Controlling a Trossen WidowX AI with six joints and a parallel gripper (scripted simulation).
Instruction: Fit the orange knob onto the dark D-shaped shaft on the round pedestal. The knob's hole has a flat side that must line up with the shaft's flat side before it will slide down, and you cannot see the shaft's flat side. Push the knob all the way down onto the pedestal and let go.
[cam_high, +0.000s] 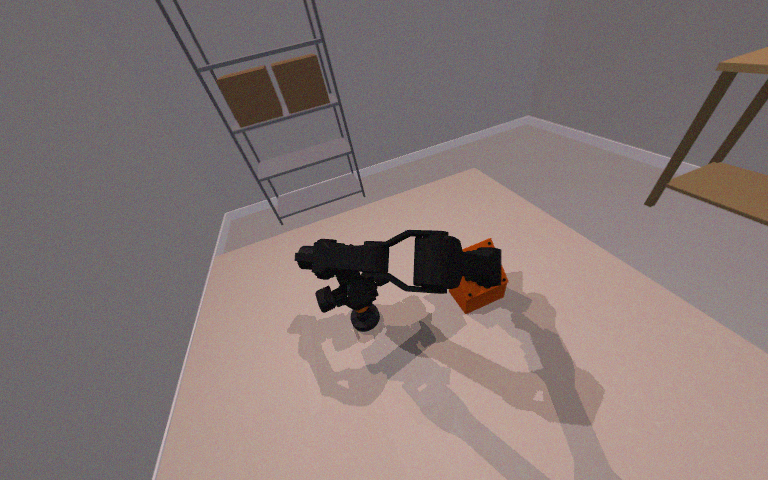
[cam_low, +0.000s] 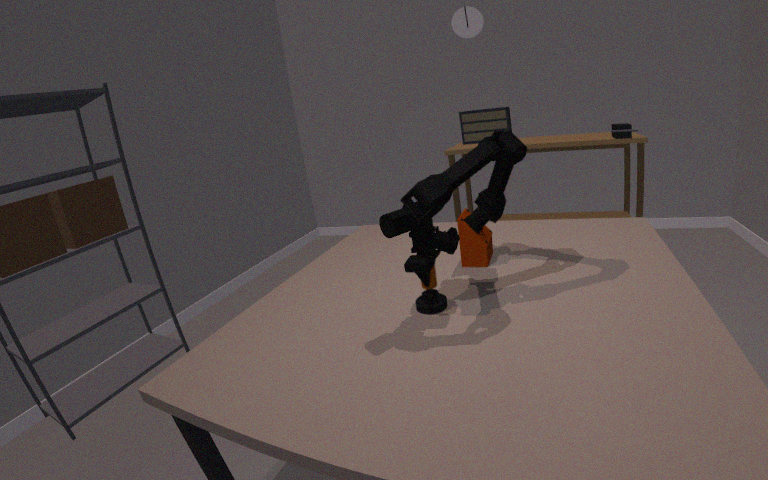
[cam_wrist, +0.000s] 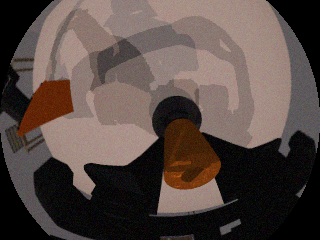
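A: Largest first. Pale table (cam_high: 294, 430) (cam_low: 509, 396) (cam_wrist: 115, 145), arm shadows across it.

B: Metal shelf rack (cam_high: 219, 107) (cam_low: 148, 249) beyond one side, two brown boxes on it. Wooden workbench (cam_high: 688, 135) (cam_low: 640, 181) past the far end.

A: On the table, black arm (cam_high: 436, 263) (cam_low: 472, 164). Bent over, reaching out and then down.

B: Its foot?

A: At the orange block (cam_high: 487, 294) (cam_low: 475, 249) (cam_wrist: 52, 105), near the table's far end.

B: Gripper (cam_high: 361, 302) (cam_low: 429, 277) (cam_wrist: 182, 138)?

A: Pointing down, closed on the orange knob (cam_high: 363, 309) (cam_low: 431, 278) (cam_wrist: 191, 155). Fingers either side of it in the wrist view.

B: Below that, round pedestal (cam_high: 365, 320) (cam_low: 431, 303) (cam_wrist: 159, 112). Dark, standing on the table, near the block.

A: Knob's place: over the pedestal, lower end close to the top of it. Not seated down on the base; exterior view shows a dark portion between.

B: Touching the shaft?

A: Cannot tell. Flat sides hidden too. Knob looks roughly upright in the exterior view.
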